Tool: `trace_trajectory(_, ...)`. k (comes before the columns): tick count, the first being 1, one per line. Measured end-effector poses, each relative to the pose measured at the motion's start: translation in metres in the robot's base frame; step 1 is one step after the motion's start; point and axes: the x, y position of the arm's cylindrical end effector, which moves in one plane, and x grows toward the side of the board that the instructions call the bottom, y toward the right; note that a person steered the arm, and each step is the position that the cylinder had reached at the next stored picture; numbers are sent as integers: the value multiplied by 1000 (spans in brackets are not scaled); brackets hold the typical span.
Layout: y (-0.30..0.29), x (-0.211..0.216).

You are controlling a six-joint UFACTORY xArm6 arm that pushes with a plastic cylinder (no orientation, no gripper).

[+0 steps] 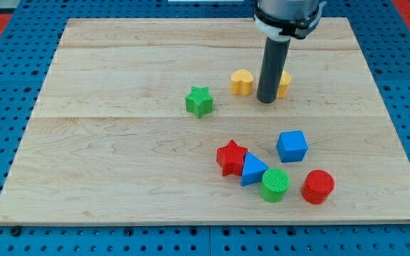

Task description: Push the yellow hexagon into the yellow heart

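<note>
The yellow heart (242, 82) lies on the wooden board (119, 142) right of centre toward the view's top. The yellow hexagon (284, 83) lies just right of it, mostly hidden behind my rod. My tip (266, 101) stands between the two yellow blocks, slightly toward the view's bottom, close against the hexagon's left side; I cannot tell whether it touches.
A green star (199, 101) lies left of the heart. Toward the view's bottom right are a blue cube (292, 146), a red star (231, 157), a blue triangle (253, 170), a green cylinder (275, 185) and a red cylinder (318, 186).
</note>
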Motion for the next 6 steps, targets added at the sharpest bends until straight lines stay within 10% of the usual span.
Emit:
trace_trajectory(2,87,-20)
trace_trajectory(4,34,-34)
trace_trajectory(6,126,66)
